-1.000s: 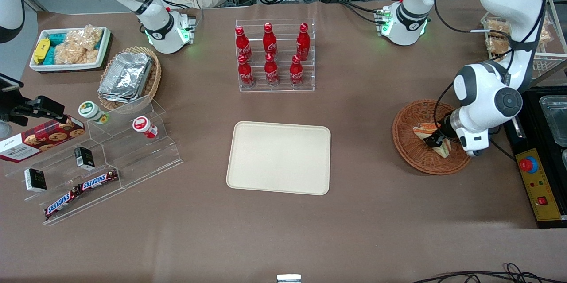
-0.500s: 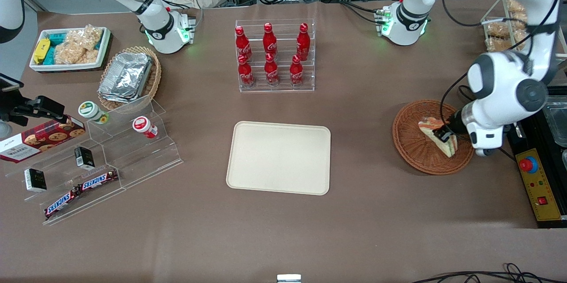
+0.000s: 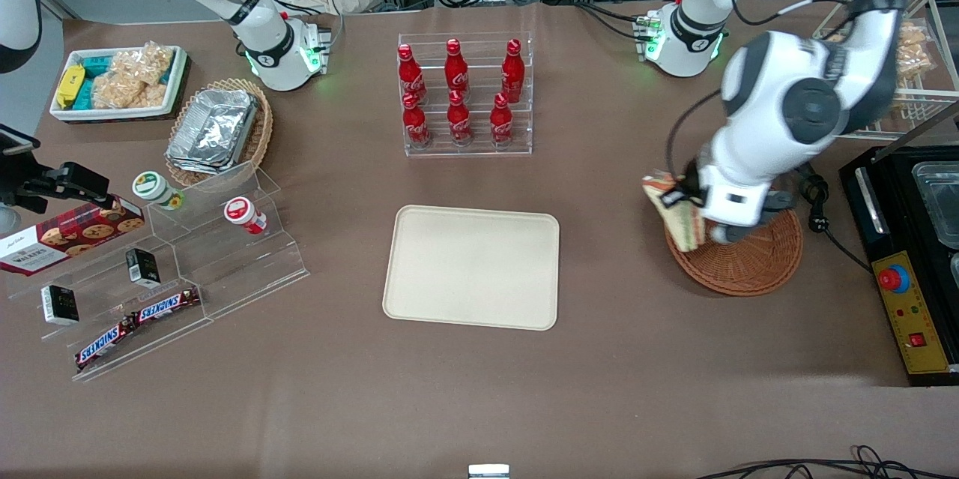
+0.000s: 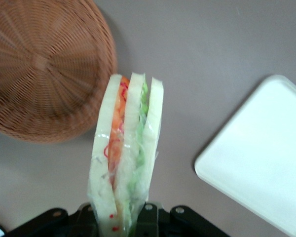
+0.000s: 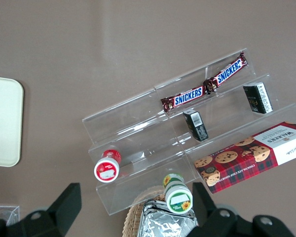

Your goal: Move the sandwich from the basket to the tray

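One wedge sandwich (image 4: 126, 153) is pinched in the left arm's pincer (image 3: 678, 203), lifted clear of the reddish wicker basket (image 3: 757, 261) and hanging over the basket's rim on the side toward the tray. The basket (image 4: 39, 69) is seen bare inside in the wrist view. The grip is taken at one end of the wedge, with the remaining length projecting away from the pincer (image 4: 126, 217); three pale bread slices, orange and green filling between them, and clear film are visible.

Handling, as judged: light, soft, easily crushed. The film is likely slippery, and the filling can be squeezed out if clamped hard. An end grip leaves most of the wedge cantilevered, so sag or swing is to be expected under fast motion. A hold across the flat bread faces, nearer the middle, would be steadier; closing force should be kept low.

The cream tray (image 3: 472, 267) lies on the bench (image 3: 599, 374) well apart from the basket, toward the parked arm's end, with nothing on it. A low release onto the tray is advised, so the wedge is laid flat rather than dropped.
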Tool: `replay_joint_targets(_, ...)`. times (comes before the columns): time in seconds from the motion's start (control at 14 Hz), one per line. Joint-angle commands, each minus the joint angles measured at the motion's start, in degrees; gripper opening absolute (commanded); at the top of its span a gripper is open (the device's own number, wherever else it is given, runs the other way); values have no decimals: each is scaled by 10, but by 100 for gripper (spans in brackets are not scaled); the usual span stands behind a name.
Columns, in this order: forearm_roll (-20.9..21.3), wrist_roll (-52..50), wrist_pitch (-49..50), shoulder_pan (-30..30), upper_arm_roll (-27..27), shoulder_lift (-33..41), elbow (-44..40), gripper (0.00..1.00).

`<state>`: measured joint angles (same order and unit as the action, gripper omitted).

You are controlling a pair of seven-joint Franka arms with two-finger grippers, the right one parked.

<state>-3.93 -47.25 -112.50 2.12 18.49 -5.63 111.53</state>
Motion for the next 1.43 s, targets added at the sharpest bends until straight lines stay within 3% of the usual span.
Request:
replay_joint_targets(0.0,16,2,-56,1,67,-34,-12,0)
replay_joint_targets(0.14,77,9,-123,31,84,-81,-14,0)
replay_joint_targets(0.36,129,10,-245,75,83,-157,-11,0)
replay_joint_targets(0.71,297,7,-356,77,83,-256,-16,0)
replay_joint_targets(0.86,338,-1,-385,76,83,-283,-25,19)
replay_joint_targets(1.0,339,-2,-387,76,83,-293,-29,35)
replay_joint_targets(1.29,340,-70,-387,76,82,-283,-37,99)
replay_joint_targets(1.36,340,-92,-385,73,82,-266,-35,99)
